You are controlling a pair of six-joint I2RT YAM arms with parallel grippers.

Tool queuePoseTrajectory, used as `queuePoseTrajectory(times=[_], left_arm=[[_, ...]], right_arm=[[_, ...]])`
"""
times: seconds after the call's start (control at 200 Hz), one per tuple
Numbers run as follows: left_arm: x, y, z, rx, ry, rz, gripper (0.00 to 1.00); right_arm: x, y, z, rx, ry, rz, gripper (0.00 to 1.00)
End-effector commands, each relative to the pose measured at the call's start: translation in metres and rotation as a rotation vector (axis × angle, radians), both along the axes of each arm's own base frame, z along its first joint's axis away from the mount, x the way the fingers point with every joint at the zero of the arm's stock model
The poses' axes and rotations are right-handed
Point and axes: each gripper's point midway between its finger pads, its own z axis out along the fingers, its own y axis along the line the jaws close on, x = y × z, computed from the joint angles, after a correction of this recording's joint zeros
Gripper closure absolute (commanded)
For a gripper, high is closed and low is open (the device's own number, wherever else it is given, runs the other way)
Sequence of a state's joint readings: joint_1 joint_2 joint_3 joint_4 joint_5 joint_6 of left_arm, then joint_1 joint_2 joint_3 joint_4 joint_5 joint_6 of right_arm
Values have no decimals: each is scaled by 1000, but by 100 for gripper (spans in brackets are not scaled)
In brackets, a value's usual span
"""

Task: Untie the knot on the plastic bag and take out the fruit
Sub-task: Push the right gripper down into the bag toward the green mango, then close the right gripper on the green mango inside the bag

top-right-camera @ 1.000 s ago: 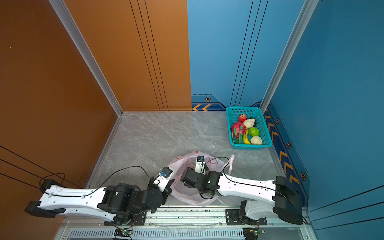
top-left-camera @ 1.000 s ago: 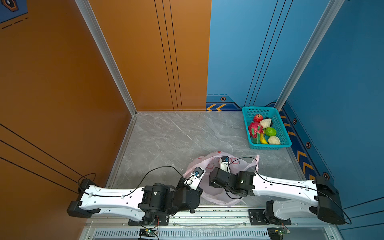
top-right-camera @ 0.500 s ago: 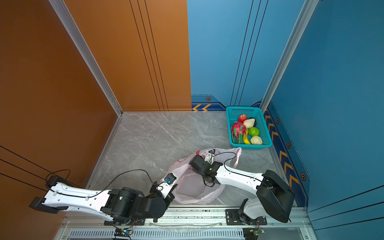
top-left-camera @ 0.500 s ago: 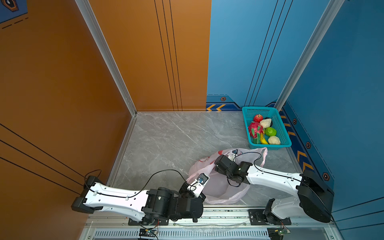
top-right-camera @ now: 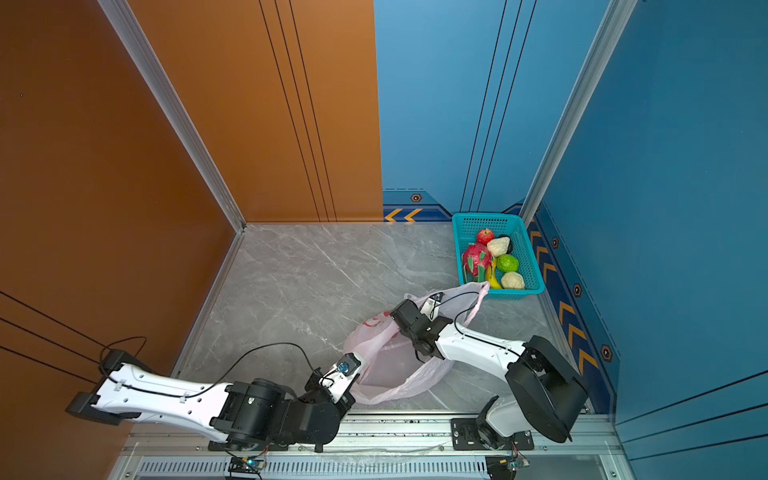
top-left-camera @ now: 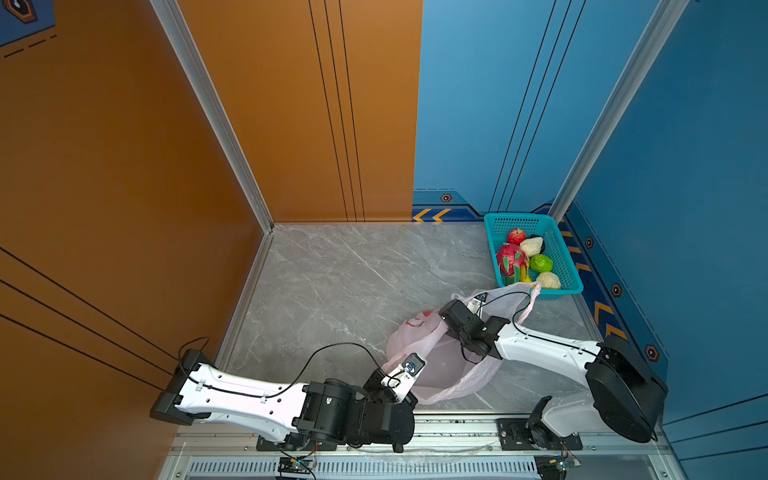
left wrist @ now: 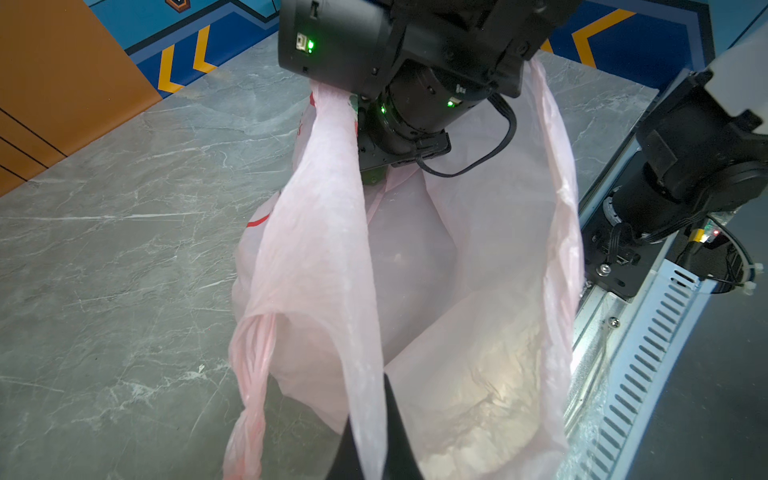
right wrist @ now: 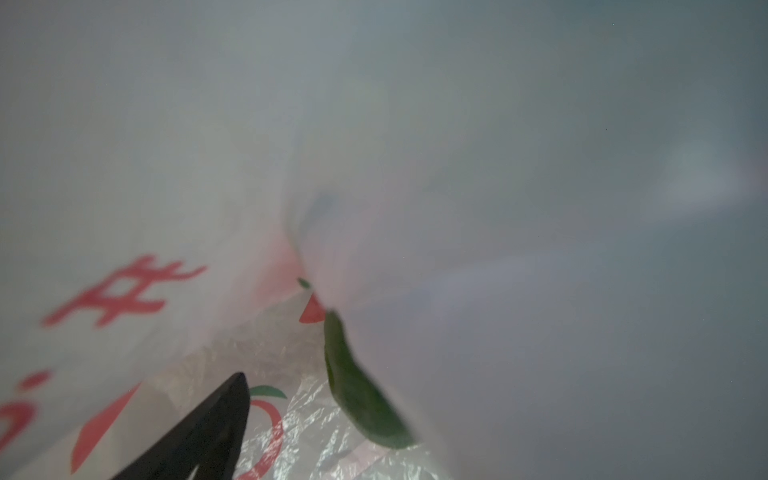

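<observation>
The pale pink plastic bag (top-left-camera: 440,370) (top-right-camera: 386,365) lies slack on the grey marble floor near the front rail. Its mouth is stretched open. My left gripper (left wrist: 372,440) (top-left-camera: 413,395) is shut on a strip of the bag's near rim. A twisted handle strand (left wrist: 249,374) hangs loose beside it. The knot is not in view. My right gripper (right wrist: 291,386) (top-left-camera: 446,322) is inside the bag, open, one black finger (right wrist: 199,432) showing and nothing between the jaws. The fruit (top-left-camera: 525,259) (top-right-camera: 494,262) lies in the teal basket. I cannot tell if any is in the bag.
The teal basket (top-left-camera: 492,232) (top-right-camera: 459,232) stands in the back right corner against the blue wall. The bag's far handle (top-left-camera: 534,291) reaches almost to it. An orange wall bounds the left side. A metal rail (top-left-camera: 457,424) runs along the front edge.
My right gripper has moved away from the front rail toward the basket, drawing the bag's far side with it, and its jaws have widened. The left gripper has drawn back toward the rail, still pinching plastic.
</observation>
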State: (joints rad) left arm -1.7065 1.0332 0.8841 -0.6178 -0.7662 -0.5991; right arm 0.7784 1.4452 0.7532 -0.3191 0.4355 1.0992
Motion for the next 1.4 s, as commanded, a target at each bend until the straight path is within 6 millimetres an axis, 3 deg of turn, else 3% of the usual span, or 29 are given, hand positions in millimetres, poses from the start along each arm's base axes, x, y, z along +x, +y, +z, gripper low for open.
queuePoseTrajectory(times=[0.0, 0.23, 0.466, 0.566, 0.751, 0.951, 1.392], left_arm=[[-5, -3, 17, -46, 4, -24, 100], [-5, -3, 18, -43, -4, -23, 100], [-2, 0, 18, -45, -14, -13, 100], [0, 1, 17, -42, -15, -5, 100], [5, 3, 10, -43, -4, 17, 100], [10, 2, 4, -50, 11, 26, 100], [26, 1, -2, -34, 1, 69, 100]], right_arm=[[7, -11, -8, -63, -11, -17, 5], [13, -11, -25, -91, 9, -20, 16], [15, -3, -27, -60, 12, 7, 45], [14, 1, -25, -45, 18, 26, 51], [8, 16, -20, 29, 27, 76, 55], [0, 40, 1, 124, 8, 143, 56], [-31, 82, 28, 318, 40, 252, 56]])
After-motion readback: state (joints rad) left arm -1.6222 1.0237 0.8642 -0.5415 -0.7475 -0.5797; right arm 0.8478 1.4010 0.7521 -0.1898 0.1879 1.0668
